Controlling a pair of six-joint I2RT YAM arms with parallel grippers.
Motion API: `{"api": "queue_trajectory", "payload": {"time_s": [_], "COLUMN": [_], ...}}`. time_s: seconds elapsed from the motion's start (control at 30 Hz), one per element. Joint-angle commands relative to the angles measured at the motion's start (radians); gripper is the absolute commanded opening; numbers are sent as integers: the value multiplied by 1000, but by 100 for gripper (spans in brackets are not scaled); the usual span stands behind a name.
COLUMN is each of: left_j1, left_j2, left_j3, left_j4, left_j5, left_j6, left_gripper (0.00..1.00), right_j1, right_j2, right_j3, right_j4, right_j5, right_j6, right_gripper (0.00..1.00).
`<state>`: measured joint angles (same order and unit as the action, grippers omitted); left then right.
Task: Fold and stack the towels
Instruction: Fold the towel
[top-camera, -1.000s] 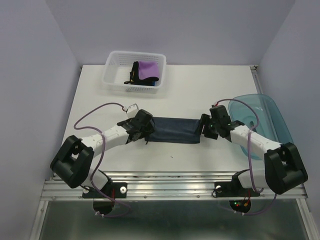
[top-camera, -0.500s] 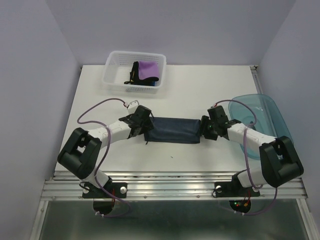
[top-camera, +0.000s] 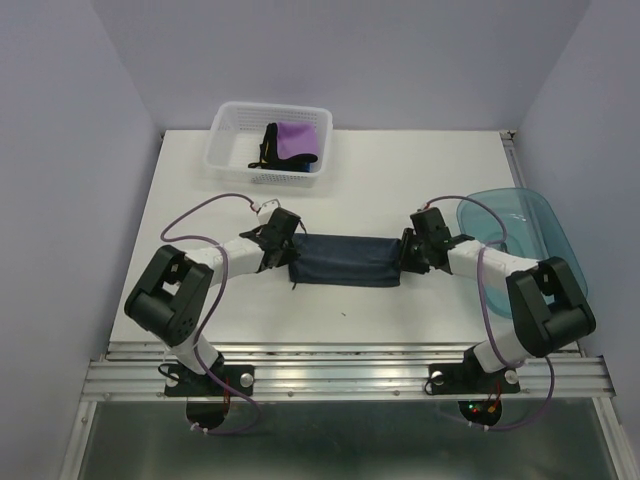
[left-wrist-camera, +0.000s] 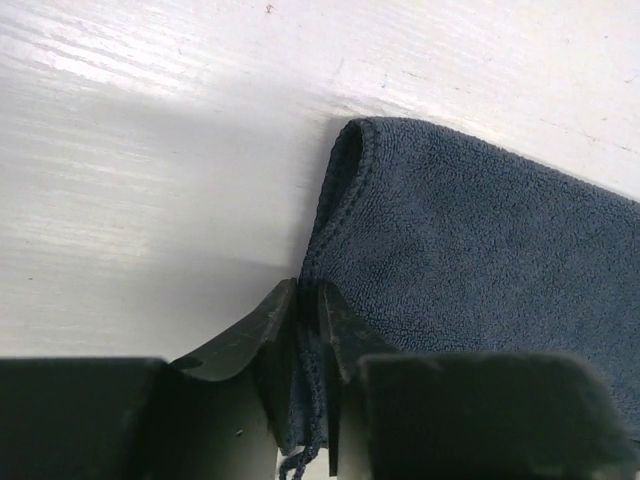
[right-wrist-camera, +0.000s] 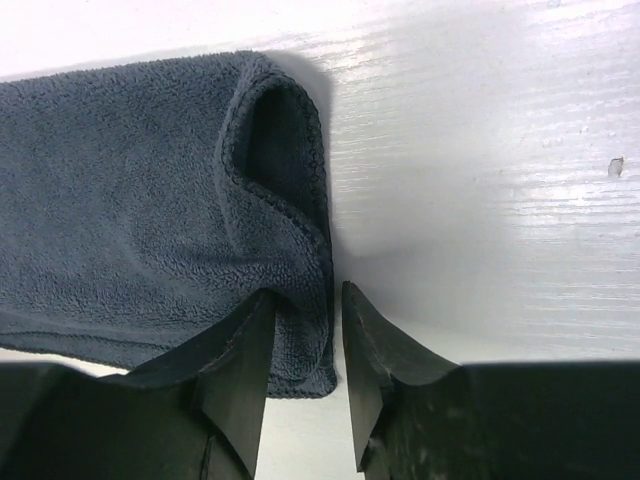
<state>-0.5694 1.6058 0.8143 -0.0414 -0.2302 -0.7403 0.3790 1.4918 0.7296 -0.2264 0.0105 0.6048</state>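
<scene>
Left hand (left-wrist-camera: 308, 300), low, clenches the navy towel (top-camera: 345, 260) at one end; right hand (right-wrist-camera: 305, 300), closing, straddles the other.

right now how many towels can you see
3 for sure: a navy towel lying flat mid-table, plus a purple towel and a black towel in the white mesh basket. Others may be hidden beneath.

Navy-grey towel (top-camera: 345, 260) is lying folded into a long flat strip mid-counter (top-camera: 400, 180). Purple towel (top-camera: 296, 138) and black towel (top-camera: 270, 145) are bunched together way back.
</scene>
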Motion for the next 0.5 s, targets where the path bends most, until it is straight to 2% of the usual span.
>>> {"api": "queue_trajectory", "payload": {"time_s": [0.0,0.1,0.13,0.23,0.47], "left_j1": [2,2,3,2,2], "left_j2": [-1,-7,-7,-7,-41], "left_j3": [6,-10,-12,-18,-56], "left_j4": [21,34,37,35,93], "left_j5": [11,25,34,57,120], "left_j6": [18,16,16,19,28], "left_gripper": [24,19,18,15,6], "right_j1": [-6,-5,-5,-5,-5], "right_j2": [13,-5,-19,-69,-177], "right_j3": [16,-5,-9,-15,13], "right_j4": [19,32,22,-5,-63], "right_j5": [-41,-96,-106,-118,-110], "right_j6": [-13,-11,-10,-19,-54], "right_gripper": [35,21,13,1,1]}}
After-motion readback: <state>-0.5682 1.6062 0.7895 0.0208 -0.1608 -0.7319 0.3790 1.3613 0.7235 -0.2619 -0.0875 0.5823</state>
